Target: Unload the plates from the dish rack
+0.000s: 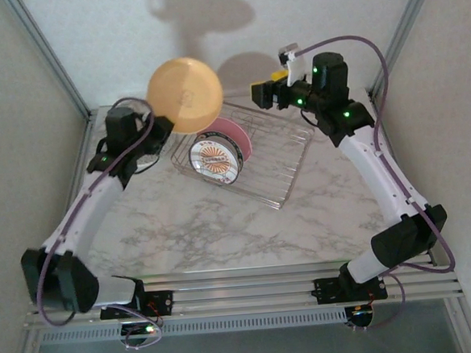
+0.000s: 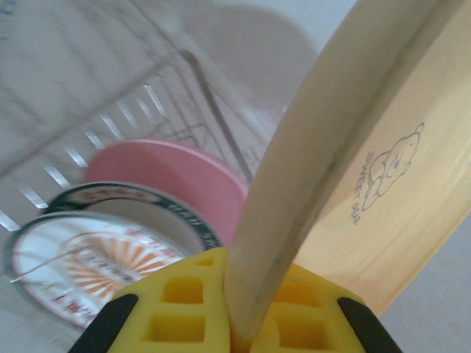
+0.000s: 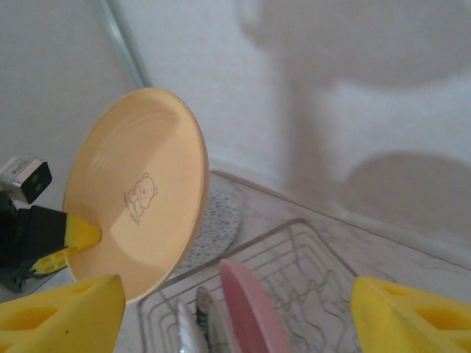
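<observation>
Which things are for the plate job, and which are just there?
For the job: orange plate in the left hand, pink plate, white plate with orange emblem, speckled plate, wire dish rack.
Just there: marble table, metal rails.

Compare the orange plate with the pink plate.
The orange plate is held in the air, its rim pinched by the left gripper; the pink plate stands on edge in the dish rack. The orange plate bears a small bear print; the pink plate's visible side looks plain. Both are round.
</observation>
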Available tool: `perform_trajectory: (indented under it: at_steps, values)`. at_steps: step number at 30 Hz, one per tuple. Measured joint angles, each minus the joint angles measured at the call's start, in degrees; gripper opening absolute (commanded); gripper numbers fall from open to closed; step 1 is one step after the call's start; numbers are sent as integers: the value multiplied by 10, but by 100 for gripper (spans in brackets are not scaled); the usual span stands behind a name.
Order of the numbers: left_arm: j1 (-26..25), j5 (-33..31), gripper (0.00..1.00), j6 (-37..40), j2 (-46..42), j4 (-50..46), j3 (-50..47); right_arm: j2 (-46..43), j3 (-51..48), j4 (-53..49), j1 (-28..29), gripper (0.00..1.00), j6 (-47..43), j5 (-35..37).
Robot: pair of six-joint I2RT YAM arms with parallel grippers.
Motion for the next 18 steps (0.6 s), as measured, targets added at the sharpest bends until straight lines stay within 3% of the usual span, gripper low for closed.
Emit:
perform_trajectory:
  at_steps: [9, 18]
  values:
    - [98, -44, 0, -77, -202, -102, -207, -21, -80, 53, 63, 83, -59, -85]
    - [113, -104, 0, -133, -313, -212, -326, -43, -103, 43, 110, 83, -115, -116]
